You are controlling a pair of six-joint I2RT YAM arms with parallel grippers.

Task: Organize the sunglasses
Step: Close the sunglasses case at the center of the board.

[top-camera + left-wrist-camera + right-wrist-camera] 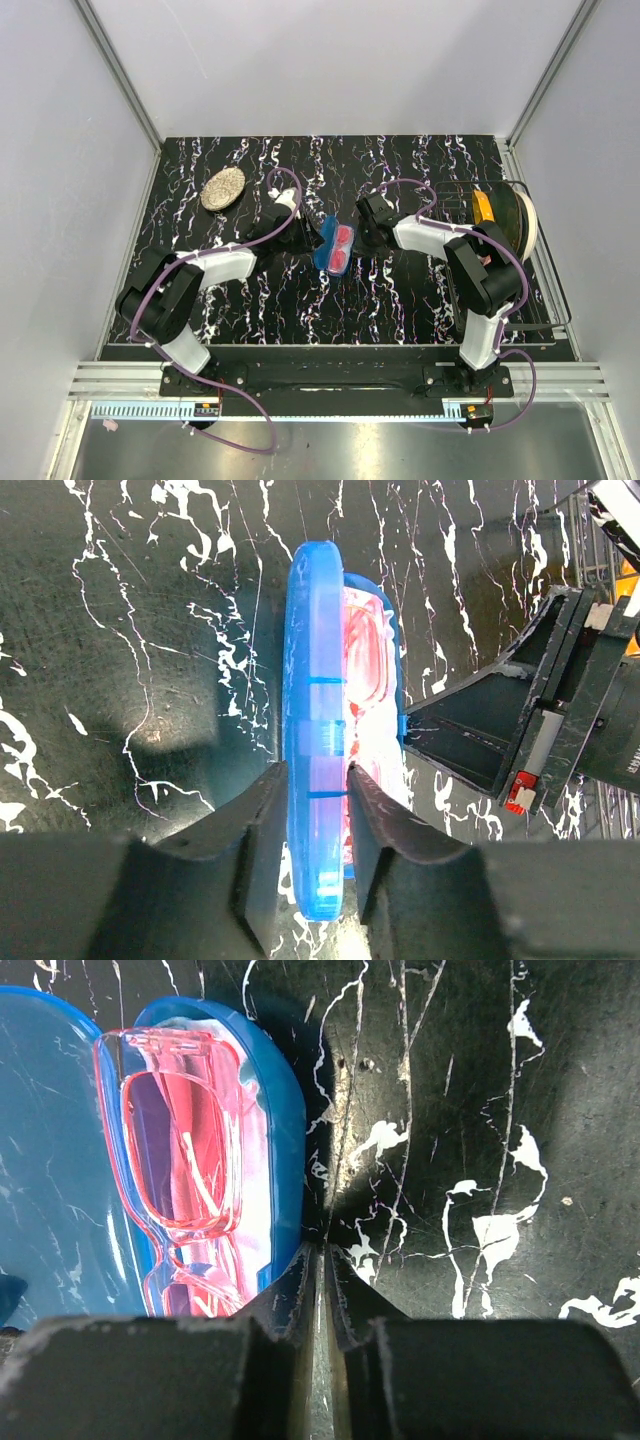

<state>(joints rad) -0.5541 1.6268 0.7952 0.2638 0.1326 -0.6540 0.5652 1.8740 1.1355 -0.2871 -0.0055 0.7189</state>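
Note:
The pink sunglasses lie inside the open blue case at the table's middle. They also show in the top view and the left wrist view. My left gripper is shut on the case's raised lid, one finger on each face. My right gripper is shut and empty, its tips against the case's right rim. In the top view the left gripper is left of the case and the right gripper is right of it.
A pale oval woven object lies at the back left. A wire rack with an orange and white object stands at the right edge. Grey walls close in the black marbled table.

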